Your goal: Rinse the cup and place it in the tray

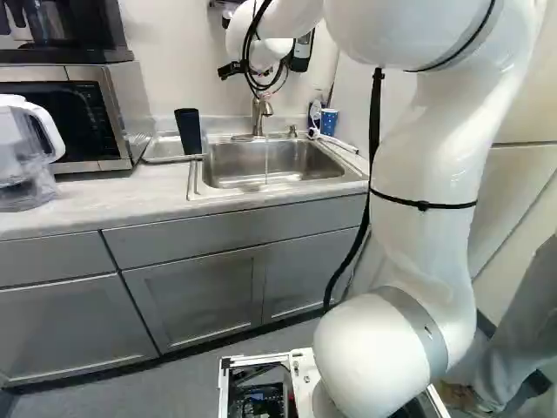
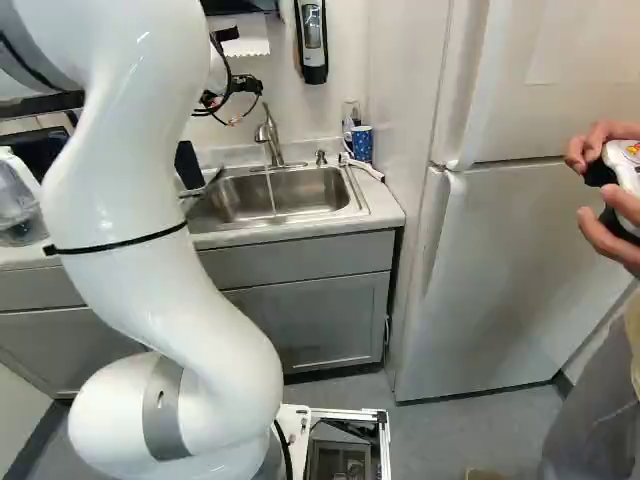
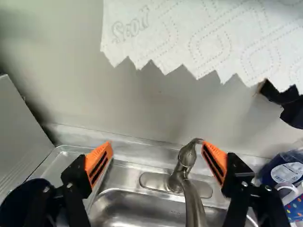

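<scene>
Though open, pincer (image 1: pixel 231 70) above sink (image 1: pixel 235 161).

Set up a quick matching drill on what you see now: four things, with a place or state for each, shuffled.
1. Gripper
2. Faucet
3. Dark cup
4. Patterned blue cup

A. Between the microwave and the faucet, in the left base view
B. Behind the sink, near its right corner in both base views
C. Fingers apart, nothing gripped
D. Thin stream falling from it

Pairs: 1-C, 2-D, 3-A, 4-B
</scene>
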